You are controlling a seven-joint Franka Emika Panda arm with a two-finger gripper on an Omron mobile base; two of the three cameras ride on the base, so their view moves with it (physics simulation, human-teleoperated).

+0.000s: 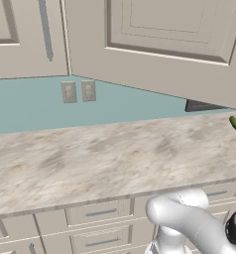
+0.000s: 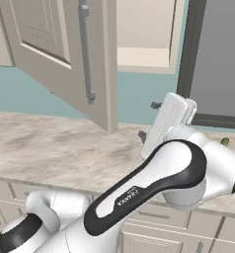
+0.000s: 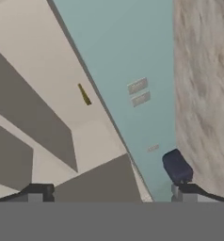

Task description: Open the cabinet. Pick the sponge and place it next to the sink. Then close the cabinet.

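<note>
Drawers (image 1: 101, 212) with short grey handles sit closest to you, under the front edge of the counter (image 1: 105, 158). Your white arm (image 2: 154, 183) bends up in front of them, over the right part of the counter.

Your claw (image 2: 148, 119) is up in the air above the counter, past its front edge. It is wide open. Nothing is between its two dark fingertips (image 2: 155, 105), and they touch nothing.

The counter top is pale and looks like marble. A small green pickle thing (image 1: 235, 122) lies near its back edge, far to the right. It is well apart from the claw.

Behind the counter is the blue wall (image 1: 30, 106). Two wall plugs (image 1: 78, 92) sit side by side on it, above the left half of the counter.

Above the wall hangs the cabinet (image 2: 144, 29). Its big door (image 1: 164, 44) is swung open toward you, out over the counter. The long grey bar handle (image 2: 86, 54) runs up and down along the free edge of the door. You can see a beige shelf (image 2: 141, 57) inside.

In the hand view there is a thin yellow-brown sliver (image 3: 84, 94) on the beige cabinet side, just past the cabinet's bottom edge. It may be the sponge, but it is too small and thin to tell for sure.

A second cabinet (image 1: 21, 39), to the left, is shut. A dark window frame (image 2: 188, 54) stands to the right of the open one.
</note>
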